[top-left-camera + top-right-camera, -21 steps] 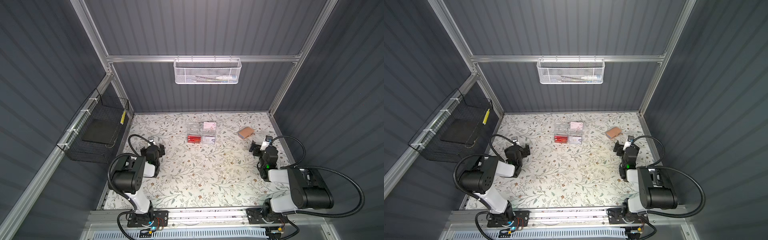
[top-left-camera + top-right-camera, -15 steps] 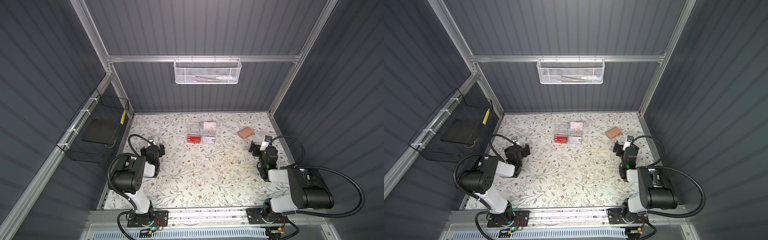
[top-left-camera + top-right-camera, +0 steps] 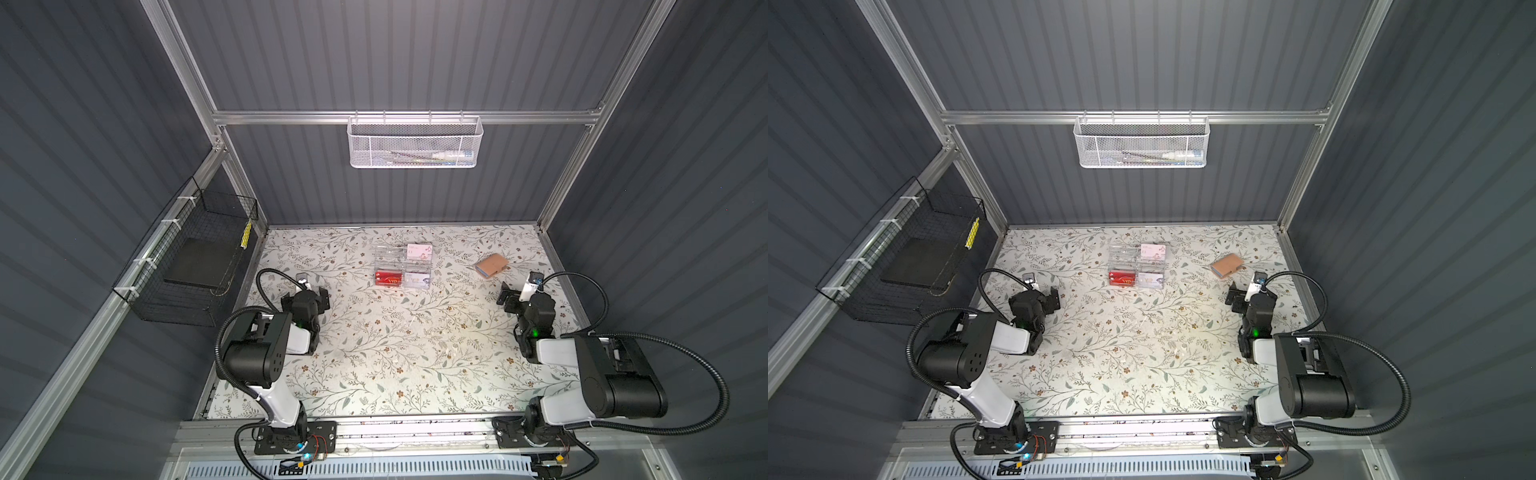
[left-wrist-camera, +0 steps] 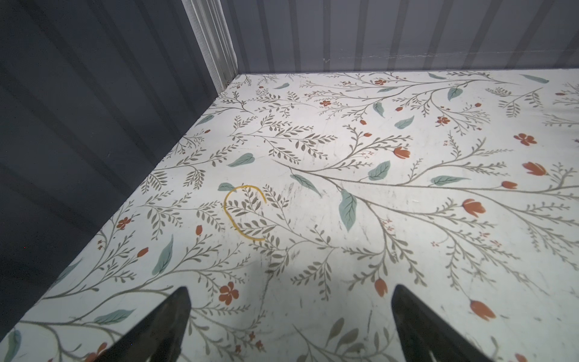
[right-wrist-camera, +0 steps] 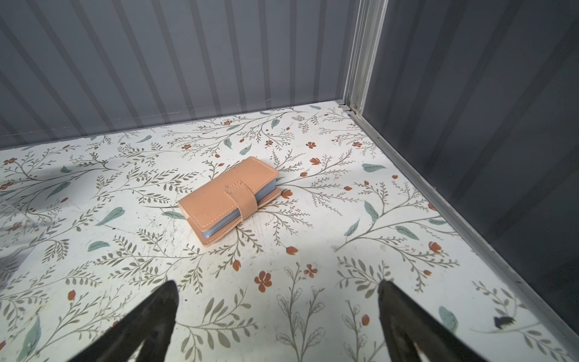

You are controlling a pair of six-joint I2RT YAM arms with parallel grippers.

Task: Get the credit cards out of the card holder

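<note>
The card holder (image 3: 491, 266) (image 3: 1226, 265) is a tan booklet wallet lying flat at the back right of the floral table, strap fastened. In the right wrist view the card holder (image 5: 228, 197) shows only grey-blue sleeve edges; the credit cards inside it are hidden. My right gripper (image 3: 521, 293) (image 3: 1250, 293) (image 5: 277, 282) stands open and empty, a short way in front of the holder and aimed at it. My left gripper (image 3: 305, 298) (image 3: 1038, 296) (image 4: 291, 290) is open and empty over bare table near the left wall.
A clear acrylic box (image 3: 403, 266) at the back middle holds a red card (image 3: 389, 278) and pale cards. A white mesh basket (image 3: 415, 143) hangs on the back rail, a black wire basket (image 3: 195, 257) on the left wall. A thin yellow loop (image 4: 244, 213) lies ahead of the left gripper.
</note>
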